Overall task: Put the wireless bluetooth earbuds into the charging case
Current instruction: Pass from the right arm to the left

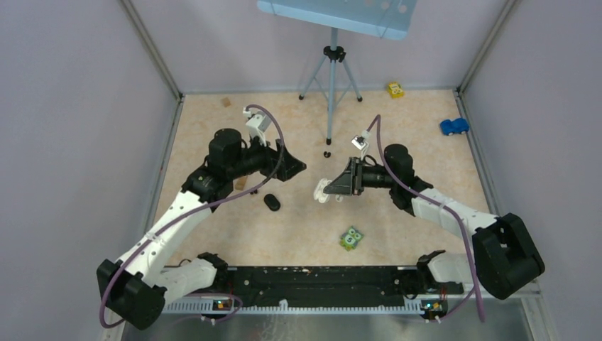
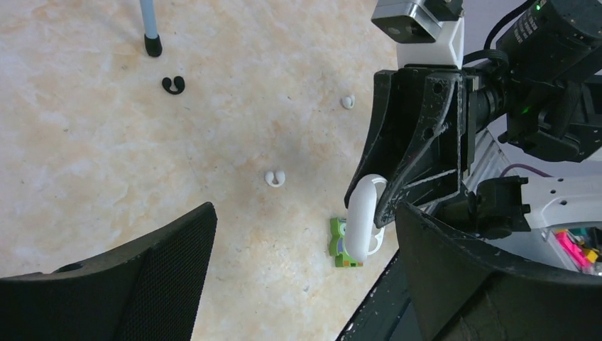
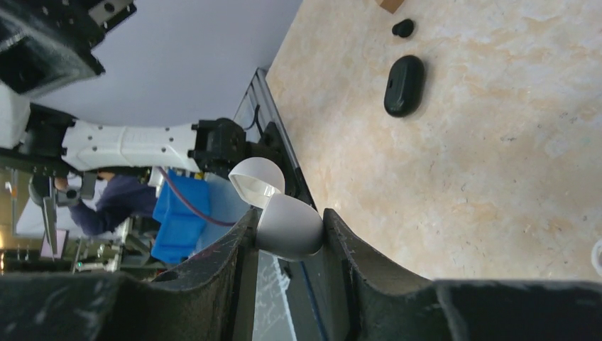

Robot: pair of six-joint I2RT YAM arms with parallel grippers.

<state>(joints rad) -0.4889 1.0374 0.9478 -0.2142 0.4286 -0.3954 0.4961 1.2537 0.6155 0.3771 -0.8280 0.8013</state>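
- the right gripper [image 3: 289,229] is clamped on the white charging case [image 3: 287,226], 1 finger pressed on each side of its lower half, holding it off the table.
- the case's lid [image 3: 257,182] is hinged open and tilts away from the fingers.
- in the left wrist view, the same case hangs edge-on from the right gripper, above a green toy block [image 2: 341,250] on the table.
- the left gripper [image 2: 305,284] has its jaws spread wide with nothing between them. it faces the right gripper across a gap.
- 2 white earbuds lie loose on the beige table [image 1: 426,170]: 1 [image 2: 275,177] is near the held case and the other [image 2: 347,101] is farther off, well apart from the first.
- 1 black earbud [image 2: 173,84] lies just beside a tripod foot [image 2: 152,46].
- another black earbud [image 3: 403,28] lies near the black charging case [image 3: 405,85], which is closed and flat on the table.
- a tan wooden cube [image 3: 390,4] sits just beyond that earbud, cut off by the edge of the view.
- from the top view, the black case lies below the left gripper, between the 2 arms.
- a yellow toy [image 1: 395,89] and a blue toy car [image 1: 454,126] sit toward the far right of the table.
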